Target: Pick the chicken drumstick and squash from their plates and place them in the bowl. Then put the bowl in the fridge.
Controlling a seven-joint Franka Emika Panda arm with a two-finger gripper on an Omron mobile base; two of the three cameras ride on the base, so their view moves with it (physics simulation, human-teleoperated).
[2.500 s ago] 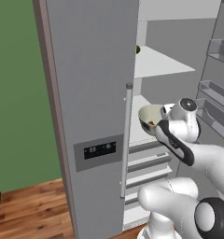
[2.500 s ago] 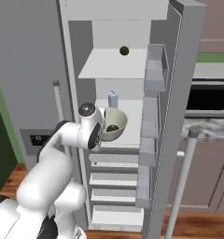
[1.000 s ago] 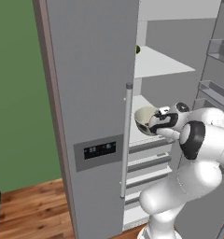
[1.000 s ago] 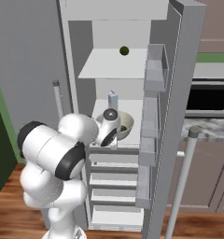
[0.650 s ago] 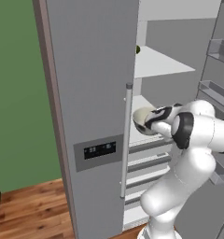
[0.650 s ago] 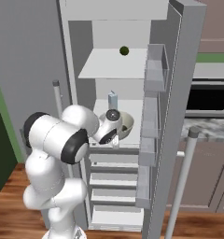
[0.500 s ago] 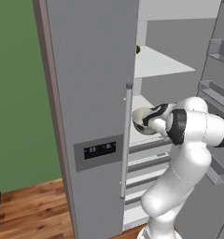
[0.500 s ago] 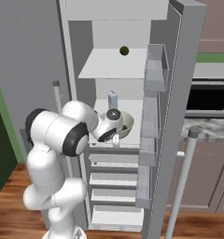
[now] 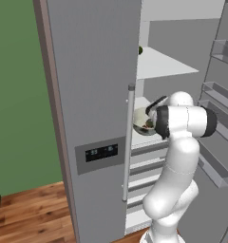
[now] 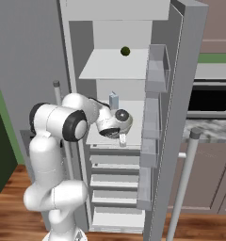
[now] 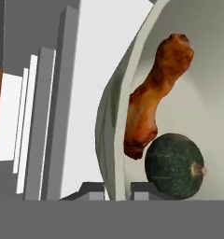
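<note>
Over on the left base view, the white arm reaches into the open fridge point(image 9: 97, 95), and the bowl point(image 9: 142, 121) sits at the front of a middle white shelf, just past the closed door's long handle. A small dark round item point(image 9: 140, 50) rests on the shelf above. The gripper is hidden behind the wrist here, so the fingers cannot be read from this side.

Switching to the right base view, the bowl point(image 10: 125, 123) is on that middle shelf point(image 10: 133, 110), with a small blue-grey carton point(image 10: 113, 100) standing behind it. The hand is right up against the bowl's near side, but the fingers are too small to judge.

Down the hand view now: the bowl's cream rim point(image 11: 115, 140) runs straight up between the two finger tips, one pad point(image 11: 93, 189) outside the wall, the other inside. They straddle the rim closely; whether they squeeze it or have just slackened, I cannot tell. Inside lie the chicken drumstick point(image 11: 153, 93) and the dark green squash point(image 11: 174, 165), touching each other, the drumstick leaning on the wall.

So both foods are loaded and the bowl looks delivered: this reads as the last step, the release. The next move calls for parting the fingers fully clear of the rim, then backing straight out without dragging the bowl off the shelf edge.
</note>
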